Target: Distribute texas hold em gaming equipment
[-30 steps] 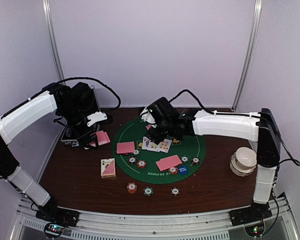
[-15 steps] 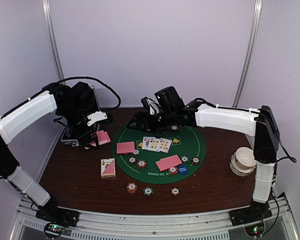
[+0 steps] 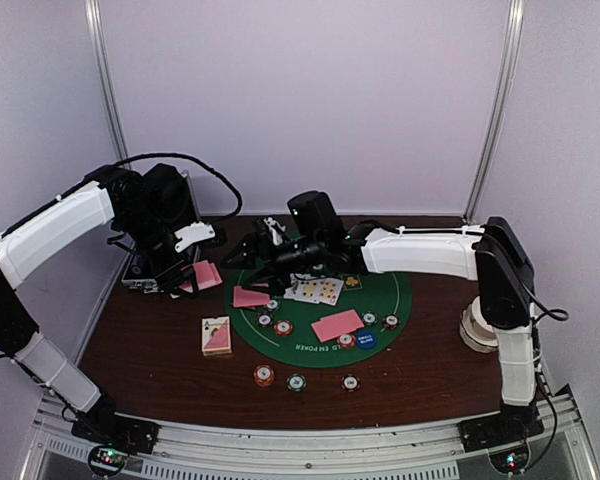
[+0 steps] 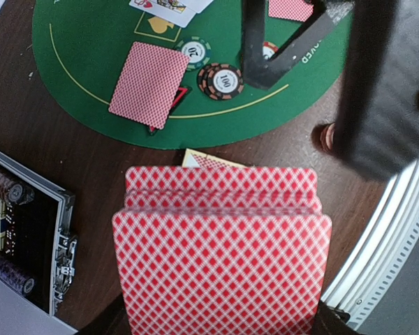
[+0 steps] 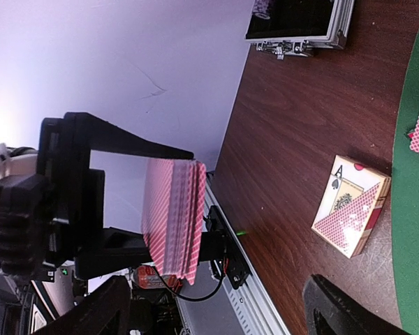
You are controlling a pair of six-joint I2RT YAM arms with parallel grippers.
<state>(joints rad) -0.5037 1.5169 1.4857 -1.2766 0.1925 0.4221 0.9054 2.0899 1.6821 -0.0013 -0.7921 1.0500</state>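
Note:
My left gripper [image 3: 187, 279] is shut on a pink-red-backed deck of playing cards [image 4: 223, 265], held above the table's left side. The deck hides its fingers in the left wrist view. My right gripper [image 3: 242, 257] stands open just right of that deck [image 5: 173, 216], its fingers [image 5: 339, 314] clear of the cards. Three face-down cards [image 3: 250, 296] [image 3: 337, 325] and face-up cards [image 3: 315, 290] lie on the green mat [image 3: 390, 290]. A black-red triangle [image 4: 176, 99] peeks from under one card. Striped chips [image 3: 283, 327] and a blue disc [image 3: 365, 338] lie on the mat. Three chips [image 3: 296, 381] lie in front.
An open silver-edged case [image 3: 140, 278] with chips sits at the left behind the left gripper. A card box [image 3: 216, 336] lies on the wood left of the mat. A white bowl-like stack [image 3: 485, 322] stands at the right edge.
The right arm has swung left from over the mat's middle to beside the held deck, its jaws narrowing slightly. The left arm and deck have not moved.

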